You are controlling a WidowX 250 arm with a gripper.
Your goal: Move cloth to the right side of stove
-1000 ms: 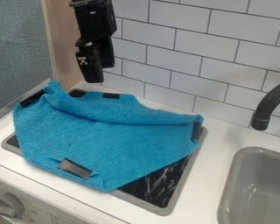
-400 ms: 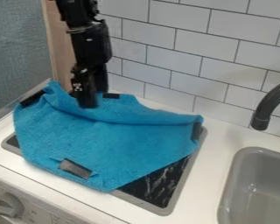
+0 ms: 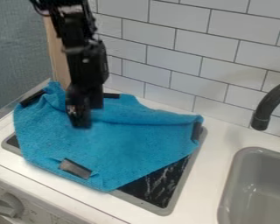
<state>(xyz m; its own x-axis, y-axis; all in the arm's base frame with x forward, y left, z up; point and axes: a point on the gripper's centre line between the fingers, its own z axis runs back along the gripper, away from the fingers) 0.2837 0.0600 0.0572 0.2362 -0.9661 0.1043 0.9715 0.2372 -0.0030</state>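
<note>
The blue cloth (image 3: 131,144) lies spread over most of the stove (image 3: 160,186), its long axis running across the view from upper left to the right, sloping slightly down. One corner points right toward the sink (image 3: 236,157), another points down toward the front of the counter (image 3: 209,175), and a raised fold follows the back part (roughly along that same long line). Dark patches sit on the cloth near its edges, the nearest one (image 3: 75,168) close to the front. The black gripper (image 3: 80,124) hangs down in front of the cloth's back left part, pointing downward; whether it is spread or pressed together I cannot tell, nor whether it touches the cloth. The arm and gripper hide part of the fold and of the wooden panel (image 3: 57,63) behind. The stove's dark surface shows at its near right corner, inside a grey rim. A tiled wall (image 3: 171,83) stands behind the stove, a dark faucet (image 3: 274,100) curves over by the sink, and a knob (image 3: 11,204) sits at lower left.
</note>
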